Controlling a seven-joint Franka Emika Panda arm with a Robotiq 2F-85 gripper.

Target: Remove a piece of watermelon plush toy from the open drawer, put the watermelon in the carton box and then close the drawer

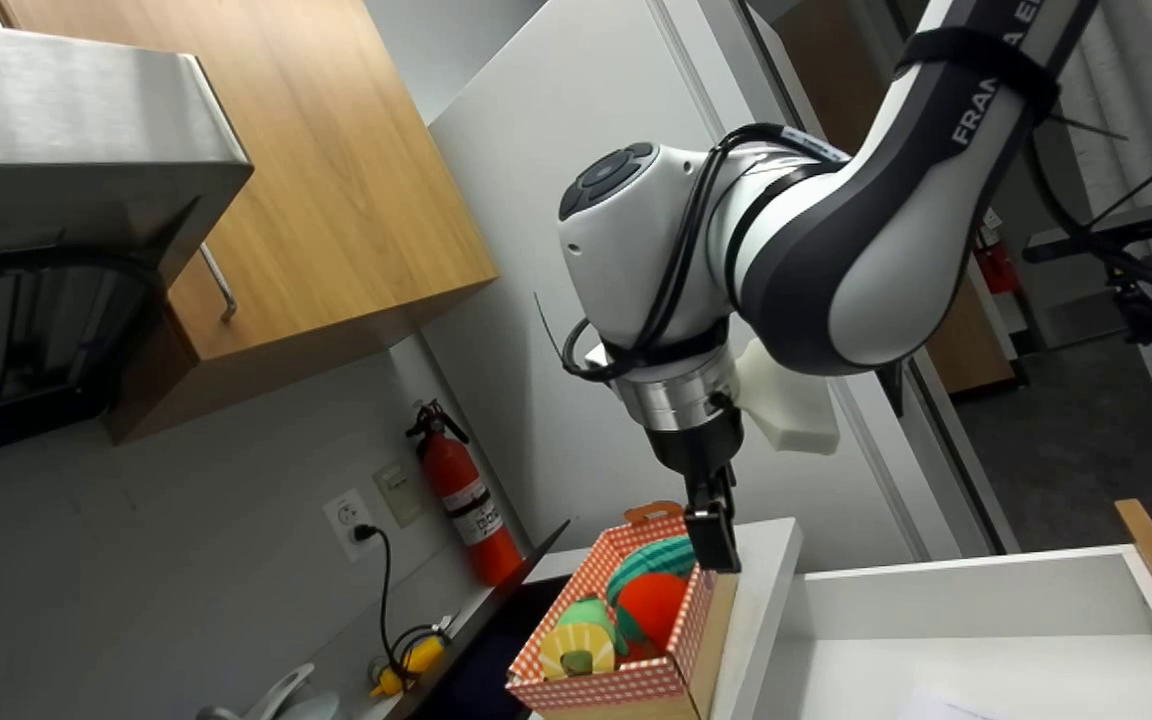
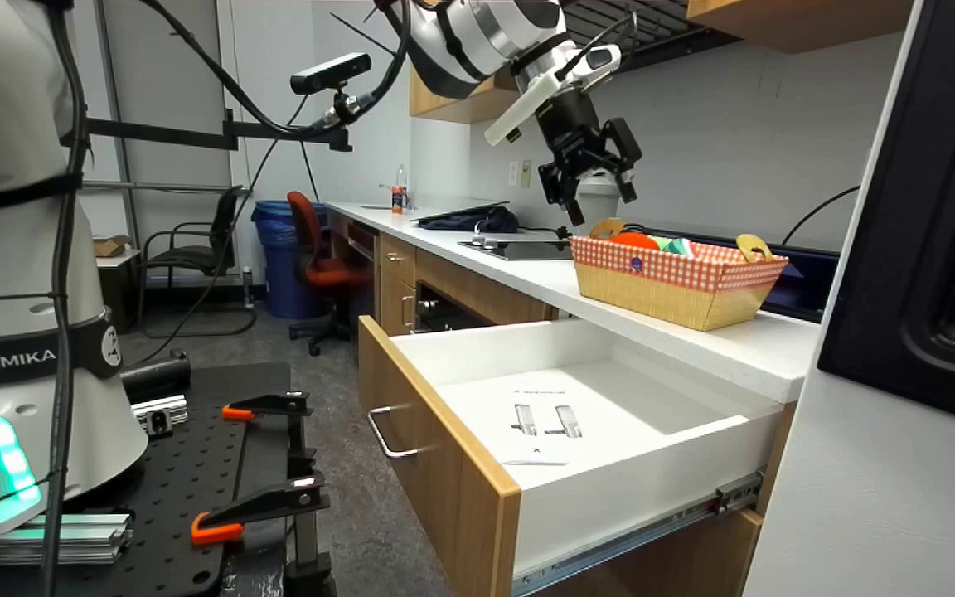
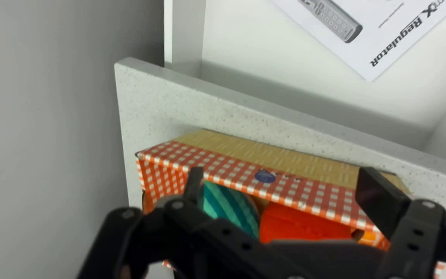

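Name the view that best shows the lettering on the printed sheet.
The wrist view: the sheet, though cropped, legibly shows "Regulator" there. In both exterior views it lies in the drawer, its print unreadable.

"regulator" on the paper; "emika" on the base; "fran" on the arm

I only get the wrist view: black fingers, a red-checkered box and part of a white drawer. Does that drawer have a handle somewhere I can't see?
Observer: Yes, an exterior view shows a silver handle on the front of the drawer.
Visitor: I can't judge height from here. Are the fingers down inside the box?
Observer: No, an exterior view shows them up above its rim.
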